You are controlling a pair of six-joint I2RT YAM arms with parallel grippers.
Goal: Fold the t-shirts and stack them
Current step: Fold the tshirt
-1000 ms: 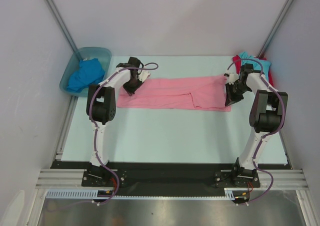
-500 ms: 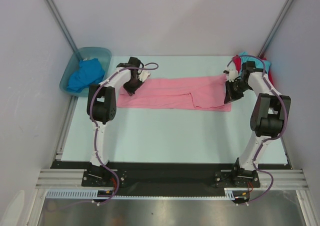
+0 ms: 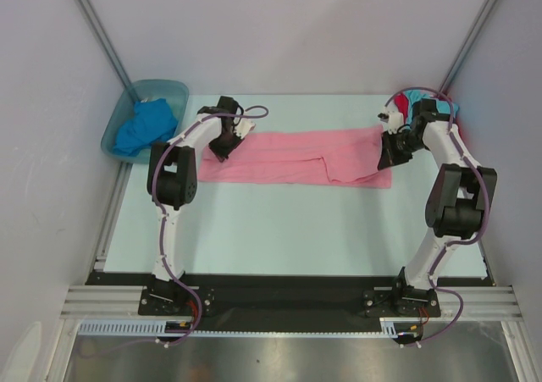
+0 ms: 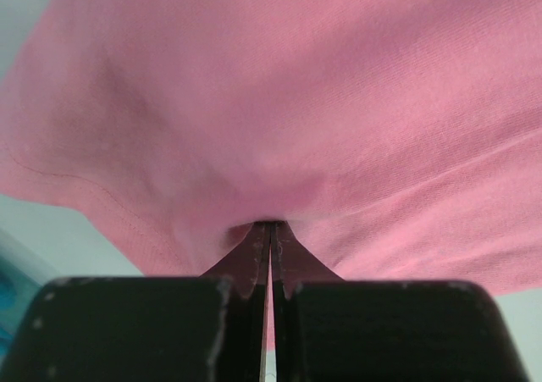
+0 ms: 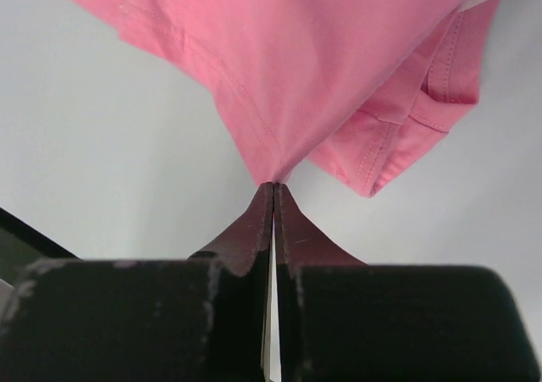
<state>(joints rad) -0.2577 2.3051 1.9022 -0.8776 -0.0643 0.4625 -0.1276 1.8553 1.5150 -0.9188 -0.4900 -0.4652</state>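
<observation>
The pink t-shirt [image 3: 296,157] lies folded into a long band across the back of the table. My left gripper [image 3: 222,147] is shut on its left end; in the left wrist view [image 4: 270,224] the pink cloth [image 4: 279,102] bunches at the fingertips. My right gripper [image 3: 387,163] is shut on the right end; the right wrist view [image 5: 273,185] shows a pinched corner of the pink hem [image 5: 279,77] lifted off the table. A royal blue t-shirt [image 3: 142,126] sits crumpled in the tub. A turquoise t-shirt [image 3: 417,98] and a red one [image 3: 398,103] lie at the back right.
The blue-green translucent tub [image 3: 174,90] stands at the back left on the table. Grey walls close in on the left, back and right. The pale table [image 3: 288,225] spreads in front of the pink shirt, and the arm bases stand at the near edge.
My right gripper has risen and shifted slightly back and left, lifting the right end of the pink t-shirt. The left gripper has stayed where it was.
</observation>
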